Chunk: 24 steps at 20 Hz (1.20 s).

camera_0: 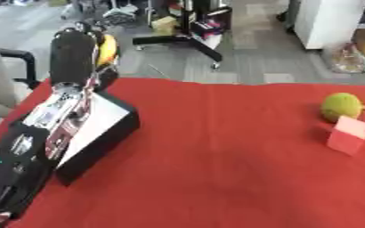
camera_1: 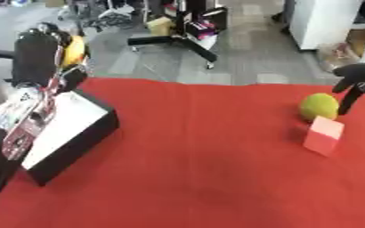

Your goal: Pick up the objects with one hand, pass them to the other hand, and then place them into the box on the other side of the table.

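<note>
My left arm reaches up from the lower left over a black box with a white inside (camera_0: pixel 107 116) at the table's left edge. My left hand (camera_0: pixel 75 46) is above the box's far end, its fingers curled round a yellow object (camera_0: pixel 107 48) that shows at the hand's right side. At the right lie a yellow-green ball (camera_1: pixel 319 107) and, just in front of it, a pink cube (camera_1: pixel 324 135). My right hand (camera_1: pixel 362 81) shows only in the right eye view, open with fingers hanging down, just right of the ball and above it.
A red cloth (camera_0: pixel 216 169) covers the table. Beyond the far edge are a grey floor, a black stand base (camera_0: pixel 182 42), a chair (camera_0: pixel 6 75) at the left and a white cabinet (camera_0: pixel 326 22).
</note>
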Available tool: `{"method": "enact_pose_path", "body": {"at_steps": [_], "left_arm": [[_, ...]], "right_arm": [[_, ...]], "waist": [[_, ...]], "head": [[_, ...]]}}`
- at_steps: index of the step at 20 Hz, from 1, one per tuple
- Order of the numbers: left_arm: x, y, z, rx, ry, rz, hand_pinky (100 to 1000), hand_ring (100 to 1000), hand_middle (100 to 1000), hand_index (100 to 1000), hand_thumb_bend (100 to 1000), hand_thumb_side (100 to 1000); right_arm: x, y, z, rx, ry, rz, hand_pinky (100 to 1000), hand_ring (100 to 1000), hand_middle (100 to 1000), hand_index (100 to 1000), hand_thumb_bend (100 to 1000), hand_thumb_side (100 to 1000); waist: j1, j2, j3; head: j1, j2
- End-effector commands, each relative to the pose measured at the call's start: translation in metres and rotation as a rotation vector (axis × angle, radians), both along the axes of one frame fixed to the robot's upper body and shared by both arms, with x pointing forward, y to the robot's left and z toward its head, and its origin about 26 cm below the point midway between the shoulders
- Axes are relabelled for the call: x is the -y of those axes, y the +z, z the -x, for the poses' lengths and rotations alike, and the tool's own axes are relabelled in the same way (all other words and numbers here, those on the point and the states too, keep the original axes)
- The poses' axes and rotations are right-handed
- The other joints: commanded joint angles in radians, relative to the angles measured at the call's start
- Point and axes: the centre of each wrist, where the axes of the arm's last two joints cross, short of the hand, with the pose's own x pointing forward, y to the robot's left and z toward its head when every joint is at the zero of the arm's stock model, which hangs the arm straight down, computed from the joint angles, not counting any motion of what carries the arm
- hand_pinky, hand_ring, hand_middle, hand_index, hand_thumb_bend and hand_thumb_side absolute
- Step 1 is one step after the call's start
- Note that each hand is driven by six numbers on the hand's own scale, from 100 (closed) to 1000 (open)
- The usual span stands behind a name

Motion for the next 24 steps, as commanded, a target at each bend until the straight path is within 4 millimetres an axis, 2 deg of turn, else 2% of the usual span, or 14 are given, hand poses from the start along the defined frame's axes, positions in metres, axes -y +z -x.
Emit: {"method": "enact_pose_path", "body": {"at_steps": [1,3,6,9,12,13,15,19,21,22,23,24], "left_arm": [[-0.040,-0.014,-0.013,-0.218,0.157,-0.010,754,671,704,825,571,745],[-0.051,-0.024,-0.018,-0.361,0.199,0.026,801,760,796,914,722,913],[-0.052,-0.022,-0.018,-0.380,0.211,0.050,820,796,830,938,736,955],[-0.049,-0.016,-0.016,-0.345,0.195,0.054,826,801,834,938,716,936],[-0.036,0.004,-0.008,-0.233,0.113,0.063,813,772,802,916,657,859],[-0.029,0.012,-0.004,-0.184,0.078,0.070,804,753,784,905,613,804],[-0.008,0.033,0.011,-0.050,-0.028,0.094,796,730,763,882,572,754],[0.042,0.068,0.061,0.201,-0.337,0.213,793,688,725,843,498,688],[0.061,0.077,0.090,0.289,-0.490,0.292,792,681,716,835,488,674],[0.069,0.078,0.102,0.320,-0.560,0.336,789,671,707,827,467,674],[0.075,0.075,0.108,0.343,-0.623,0.382,785,662,696,818,450,676],[0.080,0.069,0.112,0.363,-0.684,0.433,784,657,691,816,440,679]], "right_arm": [[0.001,0.008,0.003,0.034,0.001,0.007,920,362,489,693,447,1000],[0.001,0.008,0.003,0.031,0.002,0.006,920,361,488,692,445,1000],[0.001,0.007,0.003,0.028,0.003,0.006,921,360,487,692,442,1000],[0.002,0.006,0.003,0.025,-0.001,0.005,921,360,487,691,439,1000],[0.003,0.005,0.002,0.023,-0.005,0.004,923,358,486,688,439,1000],[0.003,0.005,0.002,0.021,-0.006,0.005,924,358,487,688,439,1000],[0.005,0.003,0.000,0.020,-0.011,0.017,922,353,484,684,445,1000],[0.017,-0.001,-0.012,0.014,-0.064,0.084,917,353,495,697,459,1000],[0.027,-0.001,-0.021,0.040,-0.098,0.142,919,361,513,714,476,1000],[0.033,-0.002,-0.026,0.055,-0.113,0.183,919,380,557,743,381,1000],[0.041,-0.003,-0.032,0.070,-0.127,0.234,921,395,587,757,525,1000],[0.049,-0.007,-0.039,0.081,-0.137,0.294,932,439,650,791,456,1000]], "waist": [[-0.002,-0.016,-0.002],[-0.002,-0.016,-0.002],[-0.004,-0.017,-0.002],[-0.005,-0.018,-0.002],[-0.005,-0.017,0.002],[-0.005,-0.017,0.003],[-0.007,-0.015,0.007],[-0.014,-0.014,0.017],[-0.017,-0.013,0.023],[-0.020,-0.013,0.026],[-0.022,-0.012,0.030],[-0.024,-0.011,0.034]], "head": [[-0.001,-0.008],[-0.005,-0.008],[-0.009,-0.010],[-0.015,-0.011],[-0.032,-0.015],[-0.039,-0.015],[-0.061,-0.016],[-0.109,-0.014],[-0.134,-0.011],[-0.150,-0.009],[-0.165,-0.008],[-0.182,-0.007]]}}
